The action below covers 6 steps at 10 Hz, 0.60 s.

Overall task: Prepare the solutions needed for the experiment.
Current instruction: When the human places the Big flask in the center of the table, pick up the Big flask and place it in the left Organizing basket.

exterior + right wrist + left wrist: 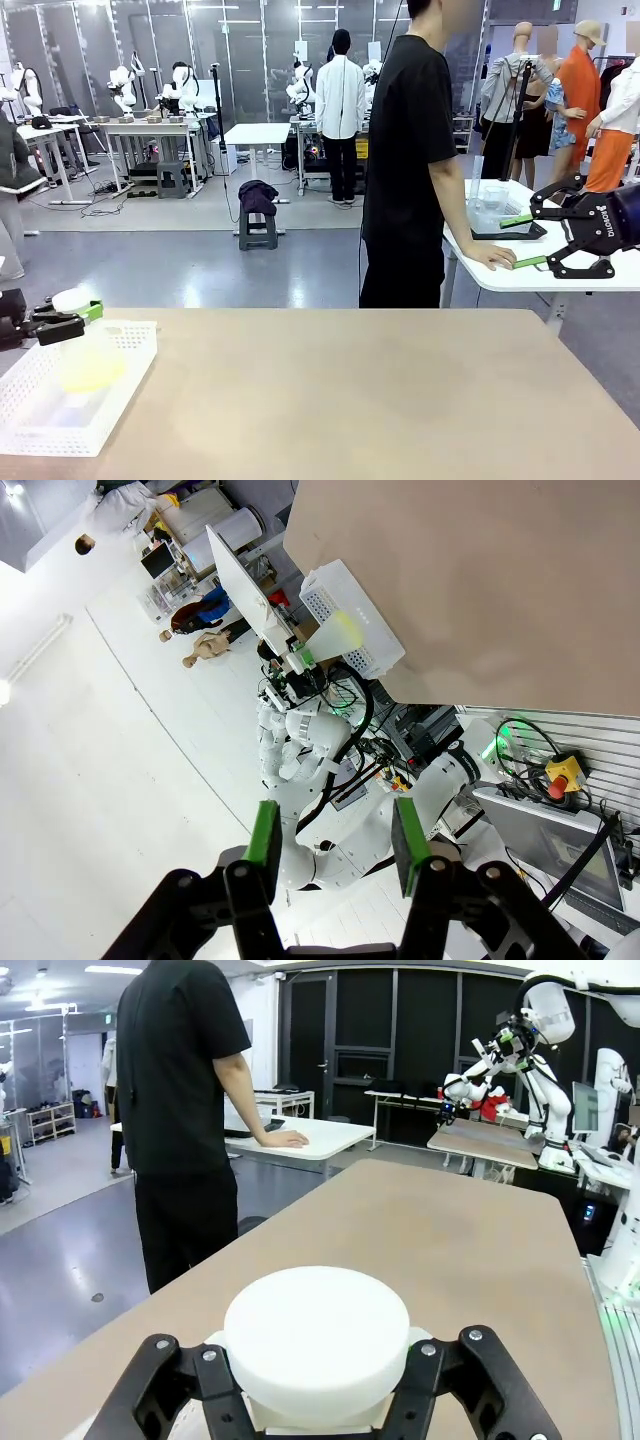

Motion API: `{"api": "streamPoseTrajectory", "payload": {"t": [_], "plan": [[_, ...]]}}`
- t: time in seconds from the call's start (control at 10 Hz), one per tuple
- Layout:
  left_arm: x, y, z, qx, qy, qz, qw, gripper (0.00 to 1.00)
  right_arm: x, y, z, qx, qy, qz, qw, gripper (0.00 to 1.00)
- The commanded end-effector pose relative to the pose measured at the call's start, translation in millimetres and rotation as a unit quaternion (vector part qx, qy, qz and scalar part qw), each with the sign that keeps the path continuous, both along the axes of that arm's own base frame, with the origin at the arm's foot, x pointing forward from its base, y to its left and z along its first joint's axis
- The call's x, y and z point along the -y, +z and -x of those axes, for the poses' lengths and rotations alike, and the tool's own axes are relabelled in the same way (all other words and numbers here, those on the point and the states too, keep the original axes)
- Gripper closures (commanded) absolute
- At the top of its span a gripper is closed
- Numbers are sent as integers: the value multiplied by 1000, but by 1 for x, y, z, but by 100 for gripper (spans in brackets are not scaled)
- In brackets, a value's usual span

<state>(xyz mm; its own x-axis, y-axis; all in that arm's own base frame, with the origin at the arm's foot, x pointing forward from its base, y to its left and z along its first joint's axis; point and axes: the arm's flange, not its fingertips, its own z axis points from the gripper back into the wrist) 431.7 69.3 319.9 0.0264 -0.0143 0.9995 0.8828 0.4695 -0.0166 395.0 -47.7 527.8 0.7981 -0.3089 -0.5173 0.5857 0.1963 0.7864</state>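
A translucent plastic bottle (88, 355) with a white cap (71, 298) hangs at the far left over a white tray (120, 400). Pale yellow-green solution (90, 372) tints its bottom. My left gripper (75, 318) is shut on the bottle's neck just under the cap. In the left wrist view the round cap (316, 1325) sits between the black fingers of the left gripper (316, 1365). My right gripper (530, 240) hangs open in the air off the table's right side, holding nothing. The right wrist view shows its green pads (265, 835) apart, with the bottle (335, 635) and tray (370, 645) far off.
A person in black stands at the far edge, one hand (490, 258) resting on a white side table (560, 270) close to my right gripper. Clear labware (490, 205) stands on a dark mat there. The brown tabletop (350, 390) stretches between the tray and the right edge.
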Motion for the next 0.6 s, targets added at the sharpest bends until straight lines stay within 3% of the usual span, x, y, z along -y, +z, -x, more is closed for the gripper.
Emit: {"api": "streamPoseTrajectory", "payload": {"t": [0.0,0.5], "plan": [[4,-10,-4,6,14,5,1000,100,0,2,0,4,1,-6,1000,43],[-4,-23,-7,-10,60,-38,997,100,0,2,0,4,1,-6,1000,43]]}}
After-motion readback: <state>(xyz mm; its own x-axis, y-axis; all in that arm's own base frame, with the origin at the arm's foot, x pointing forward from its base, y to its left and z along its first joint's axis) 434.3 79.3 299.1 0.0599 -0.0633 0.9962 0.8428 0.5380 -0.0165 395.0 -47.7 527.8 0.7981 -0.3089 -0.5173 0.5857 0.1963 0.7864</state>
